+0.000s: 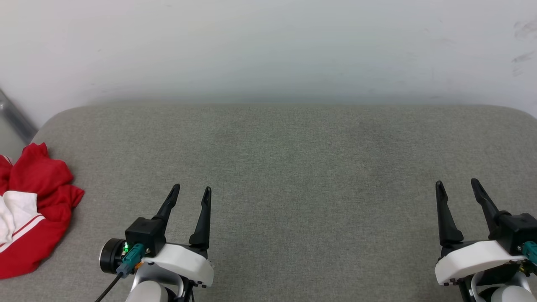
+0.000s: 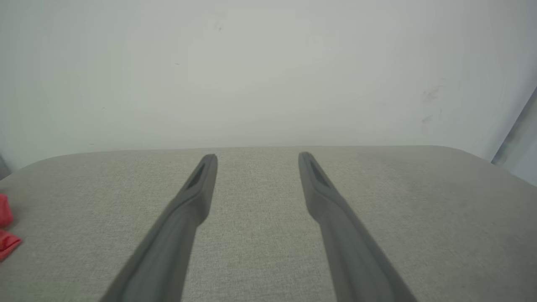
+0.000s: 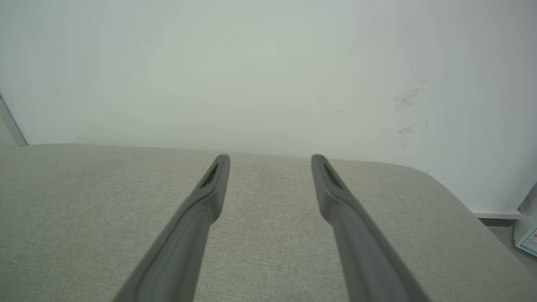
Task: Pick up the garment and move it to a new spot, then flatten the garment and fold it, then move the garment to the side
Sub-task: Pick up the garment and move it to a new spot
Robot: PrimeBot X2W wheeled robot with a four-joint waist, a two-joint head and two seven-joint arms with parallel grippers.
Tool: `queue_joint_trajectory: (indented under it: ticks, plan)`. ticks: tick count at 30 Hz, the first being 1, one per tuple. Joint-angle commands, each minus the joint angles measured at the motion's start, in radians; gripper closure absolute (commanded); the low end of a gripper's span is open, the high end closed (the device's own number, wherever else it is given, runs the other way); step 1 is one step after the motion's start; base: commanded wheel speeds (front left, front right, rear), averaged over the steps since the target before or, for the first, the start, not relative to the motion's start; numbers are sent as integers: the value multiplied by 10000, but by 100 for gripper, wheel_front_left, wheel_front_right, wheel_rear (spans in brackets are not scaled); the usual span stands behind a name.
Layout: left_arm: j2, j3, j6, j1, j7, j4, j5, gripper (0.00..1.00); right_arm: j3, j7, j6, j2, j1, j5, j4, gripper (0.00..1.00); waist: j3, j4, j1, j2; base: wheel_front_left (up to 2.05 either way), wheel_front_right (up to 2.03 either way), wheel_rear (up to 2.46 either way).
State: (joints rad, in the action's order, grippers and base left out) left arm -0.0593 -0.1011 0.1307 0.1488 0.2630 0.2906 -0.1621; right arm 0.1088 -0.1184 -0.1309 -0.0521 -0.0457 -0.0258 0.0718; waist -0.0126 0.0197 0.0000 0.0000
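The garment, red with a white sleeve and striped trim, lies crumpled at the far left edge of the grey padded surface. A red scrap of the garment also peeks in at the left edge of the left wrist view. My left gripper hovers open at the lower left, a short way right of the garment and apart from it. My right gripper stands open at the lower right. Nothing sits between either pair of fingers, as my left gripper and my right gripper confirm in the wrist views.
A pale wall rises right behind the surface's far edge. The surface has rounded back corners. A grey strip slants at the far left by the wall. A small white object sits past the right corner.
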Motion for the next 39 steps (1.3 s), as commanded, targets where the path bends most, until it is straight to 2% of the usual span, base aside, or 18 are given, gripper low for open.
queue_joint_trajectory:
  ticks: [1,9,29,36,39]
  plan:
    - [12,55,0,129,28,-8,42,0,27,-53,3,31,23,-26,-10,0,7,31,0,0,0,0,0]
    - [36,335,-40,188,26,-81,215,0,-55,31,3,31,14,136,-311,0,97,706,0,0,0,0,0]
    - [60,1538,-148,14,26,-250,242,0,-763,244,5,21,-160,92,-854,0,211,4183,0,0,0,0,0]
    - [76,1793,-135,-66,26,-291,179,0,-917,296,5,22,-105,-40,-944,0,225,4974,0,0,0,0,0]
    - [79,1916,-128,-60,26,-300,124,0,-1007,342,5,22,-154,-66,-978,0,289,5057,0,0,0,0,0]
